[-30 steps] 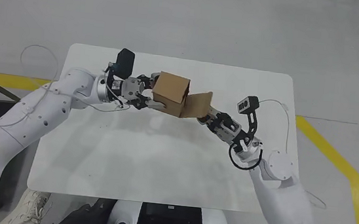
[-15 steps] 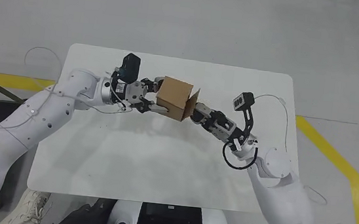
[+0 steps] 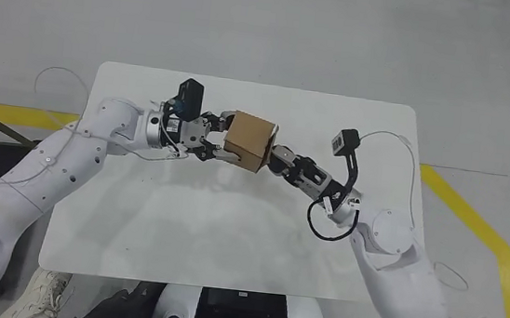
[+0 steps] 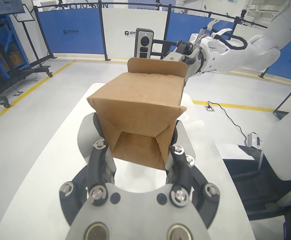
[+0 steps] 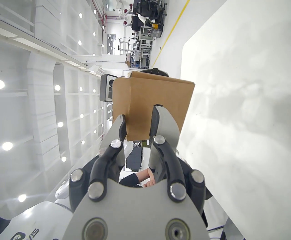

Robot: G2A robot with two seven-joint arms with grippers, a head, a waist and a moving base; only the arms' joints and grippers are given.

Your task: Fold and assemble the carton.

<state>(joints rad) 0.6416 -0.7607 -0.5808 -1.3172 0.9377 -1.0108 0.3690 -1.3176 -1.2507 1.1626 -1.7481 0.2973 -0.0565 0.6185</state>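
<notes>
A brown carton [image 3: 249, 140] is held above the white table between both arms. My left gripper [image 3: 215, 141] is shut on it, and its fingers [image 4: 179, 136] clamp the sides of the near, open end of the carton [image 4: 138, 109]. At the far end a flap with rounded corners [image 4: 156, 66] stands against the carton and sticks up above its top. My right gripper [image 3: 278, 159] is at that end. In its own view the right gripper [image 5: 138, 118] is open, with its fingertips [image 5: 159, 113] against the carton's end face [image 5: 159, 95].
The white table [image 3: 181, 235] has free room in front of and behind the carton. A thin cable [image 3: 397, 144] trails over the table's right edge. Yellow floor lines [image 3: 473, 219] run beside the table.
The right gripper has moved in toward the carton, swinging the outstretched flap up against the carton's end. The carton and left gripper have shifted slightly to the right.
</notes>
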